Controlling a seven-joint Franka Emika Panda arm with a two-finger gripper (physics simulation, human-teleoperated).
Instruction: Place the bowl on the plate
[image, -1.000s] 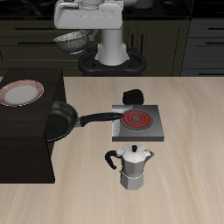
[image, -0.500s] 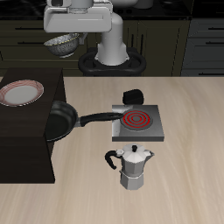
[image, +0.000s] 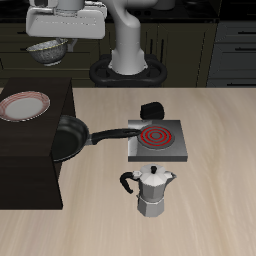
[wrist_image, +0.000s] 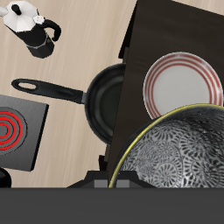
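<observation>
The grey metallic bowl (image: 51, 50) hangs high in the air under my gripper (image: 62, 33), which is shut on the bowl's rim. In the wrist view the bowl (wrist_image: 179, 149) fills much of the picture with its speckled inside facing the camera; my fingertips show at the bottom edge. The plate (image: 24, 105), white with a reddish-pink rim, lies flat on top of the dark cabinet (image: 40, 150). It sits below the bowl and nearer the table's front edge. In the wrist view the plate (wrist_image: 179, 80) shows just past the bowl's rim.
A black frying pan (image: 62, 138) rests at the cabinet's edge, its handle reaching toward the stove burner (image: 156, 138). The stove's small black knob is behind the burner. A moka pot (image: 153, 189) stands nearer the front edge.
My gripper has carried the bowl sideways through the air, away from the robot's base and toward the space above the cabinet with the plate. Nothing on the table moved.
</observation>
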